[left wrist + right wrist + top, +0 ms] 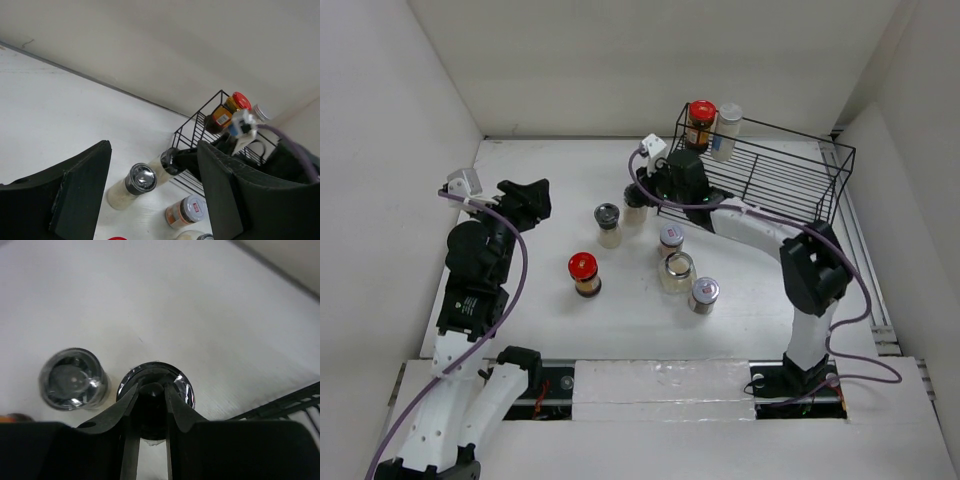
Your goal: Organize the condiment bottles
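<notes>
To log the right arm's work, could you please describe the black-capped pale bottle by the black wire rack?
The black-capped pale bottle is being lifted off the white table, off the black wire rack's near-left corner, beside a grey-capped pale bottle. Its cap has a glossy rim. The right gripper sits over the cap and grips it.

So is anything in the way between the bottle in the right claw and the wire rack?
No other bottle sits between. The black-capped bottle in the right claw is just outside the rack's left front corner, so only its wire wall is in the way. A red-lidded jar and a silver-capped bottle fill its far-left corner.
</notes>
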